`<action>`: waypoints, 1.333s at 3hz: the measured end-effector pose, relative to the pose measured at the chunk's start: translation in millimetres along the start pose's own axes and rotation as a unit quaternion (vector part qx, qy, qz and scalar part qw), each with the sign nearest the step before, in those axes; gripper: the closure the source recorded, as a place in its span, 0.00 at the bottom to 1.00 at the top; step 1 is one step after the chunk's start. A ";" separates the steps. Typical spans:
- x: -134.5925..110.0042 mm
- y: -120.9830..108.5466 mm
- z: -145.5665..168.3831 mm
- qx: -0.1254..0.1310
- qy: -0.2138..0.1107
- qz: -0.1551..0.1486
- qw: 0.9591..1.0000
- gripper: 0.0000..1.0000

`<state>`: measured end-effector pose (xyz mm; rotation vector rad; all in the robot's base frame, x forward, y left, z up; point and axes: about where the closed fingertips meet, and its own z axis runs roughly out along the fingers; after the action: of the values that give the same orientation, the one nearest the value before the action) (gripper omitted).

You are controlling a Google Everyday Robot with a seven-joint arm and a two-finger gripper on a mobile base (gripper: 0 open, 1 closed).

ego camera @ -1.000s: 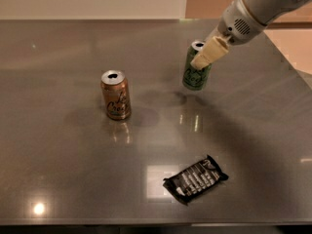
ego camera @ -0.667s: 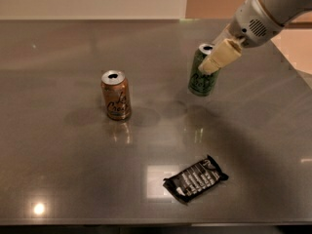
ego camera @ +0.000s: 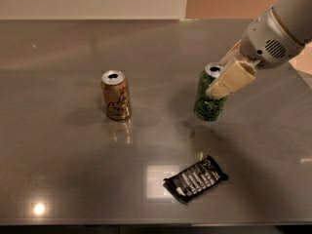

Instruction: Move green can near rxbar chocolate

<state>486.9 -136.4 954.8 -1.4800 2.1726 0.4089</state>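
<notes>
The small green aluminium drink can with the silver top (ego camera: 207,106) was held right of centre above the grey, glossy bench (ego camera: 73,169), leaning slightly, having shifted forward and to the right over the past second. The robot's two-finger gripper (ego camera: 218,84) was closed on the can's upper half, one cream pad (ego camera: 233,78) lying across its front. The can's base was clear of the bench. The flat black chocolate rxbar wrapper with white lettering (ego camera: 196,178) lay nearer the front edge, now closer to the can but still apart. The orange-copper can (ego camera: 116,96) stood unmoved, well to the left. The carry appeared under way, with placement still ahead.
</notes>
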 end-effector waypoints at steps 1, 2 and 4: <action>8.2 25.1 9.5 -0.008 0.013 -0.011 1.000 1.00; 14.2 40.6 23.0 -0.014 0.024 -0.021 0.999 1.00; 24.0 53.8 40.6 -0.021 0.040 -0.031 0.998 0.72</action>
<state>438.5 -115.2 906.6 -1.6082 2.1860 0.3812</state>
